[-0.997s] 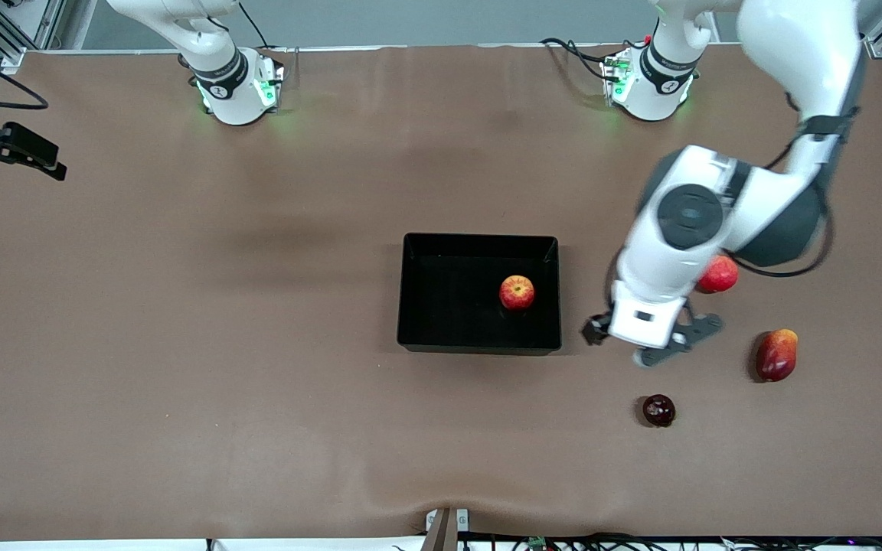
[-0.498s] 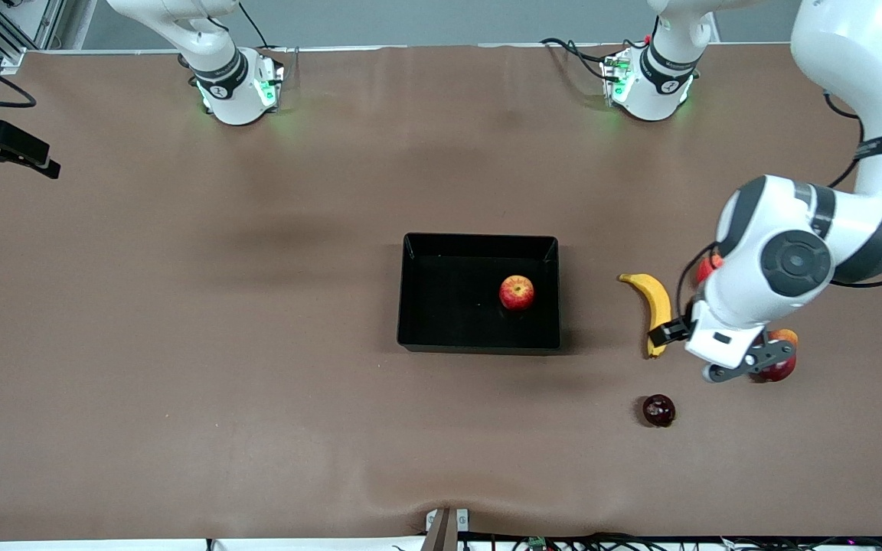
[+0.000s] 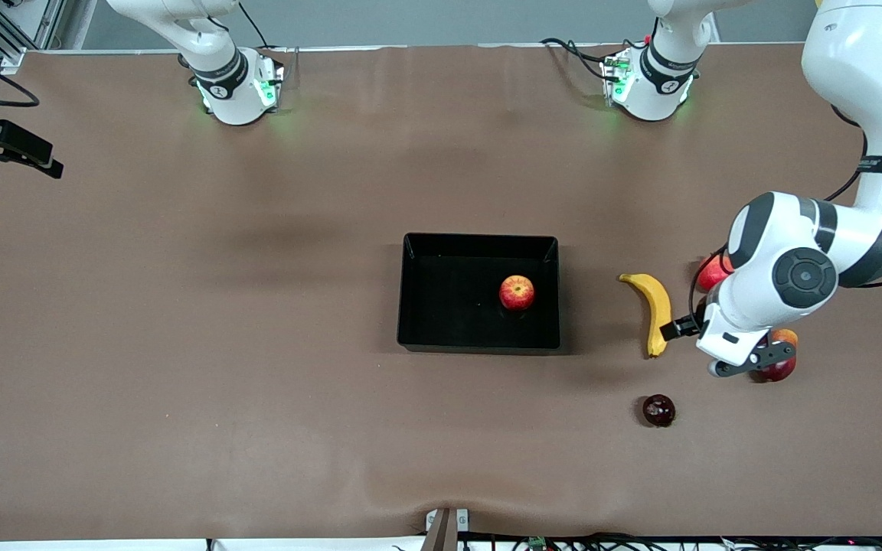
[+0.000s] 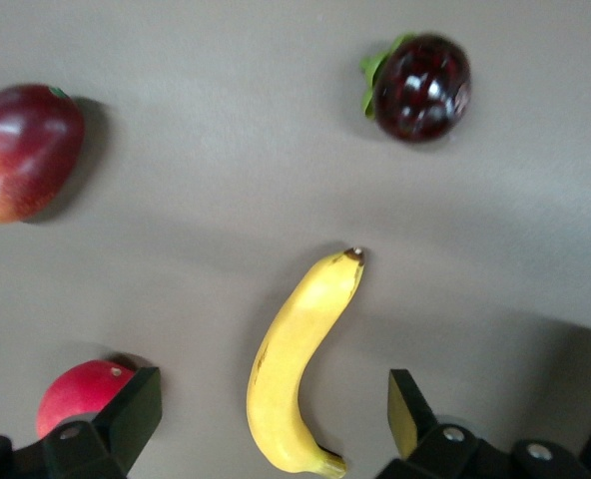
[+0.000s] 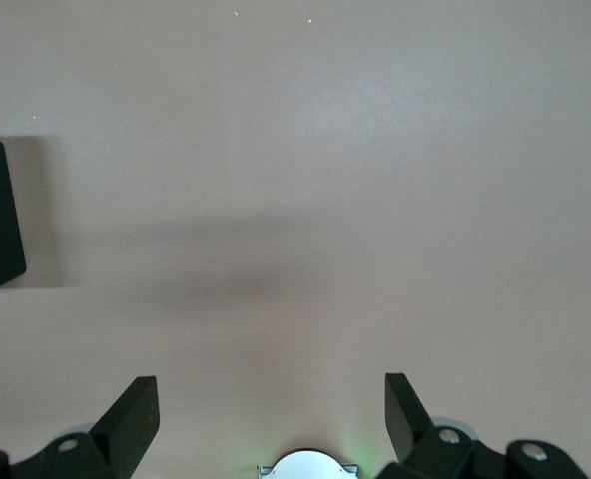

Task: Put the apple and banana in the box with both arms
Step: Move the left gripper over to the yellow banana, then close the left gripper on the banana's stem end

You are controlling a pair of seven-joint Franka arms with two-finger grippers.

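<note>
Right gripper (image 5: 272,419): wide open, empty, waiting over bare table. Apple (image 3: 517,292) already in box (image 3: 410,291). Banana (image 3: 656,311) on table beside open, empty left gripper (image 3: 717,348). Likely light, soft-skinned, curved; best pinched across mid-body, gently.

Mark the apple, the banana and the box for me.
apple (image 3: 517,292), front view, middle of its top.
banana (image 4: 300,365), left wrist view, middle of its curve.
box (image 3: 479,239), front view, rim nearest the arm bases.
</note>
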